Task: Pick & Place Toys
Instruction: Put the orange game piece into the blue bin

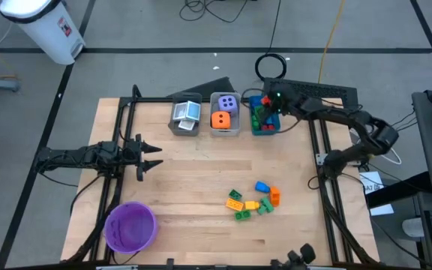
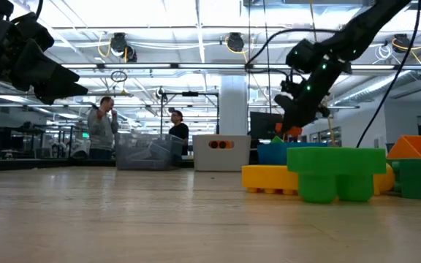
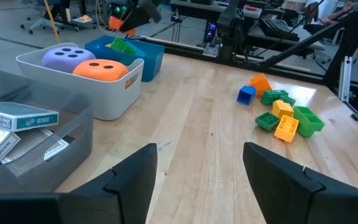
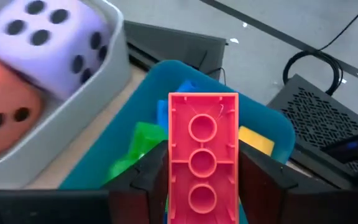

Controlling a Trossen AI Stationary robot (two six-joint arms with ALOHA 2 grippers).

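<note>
While the left gripper (image 1: 156,156) waits at the 9 o'clock side of the tabletop (image 1: 201,187), its jaws parted with nothing between them, the right gripper (image 1: 270,105) hangs over the blue bin (image 1: 265,129) at the 12 o'clock edge.

Right jaws closed on a pink brick (image 4: 203,165), held by its long sides, three round sockets facing the wrist camera. Brick sits above the bin's opening, not touching its contents. Inside the bin: green (image 4: 137,149), blue and yellow pieces.

Row of three bins along the 12 o'clock edge. Grey bin (image 1: 185,126) toward 11 o'clock holds white-and-teal cards (image 3: 18,116), a boxed deck lying on other boxed decks. Middle pale bin (image 1: 224,131) holds a purple die (image 1: 229,104) on the far side and an orange die (image 1: 220,119) on the near side, touching. Blue bin just beside it.

Loose bricks (image 1: 252,201) clustered on the tabletop near the middle, slightly toward 5 o'clock: green, yellow, orange and one blue (image 1: 262,186), some touching. In the low view a green brick (image 2: 335,172) and a yellow one (image 2: 270,177) stand closest to the lens.

Purple bowl (image 1: 130,226) at 7 o'clock, well apart from the bricks.

Two people (image 2: 102,127) stand in the room beyond the tabletop.
</note>
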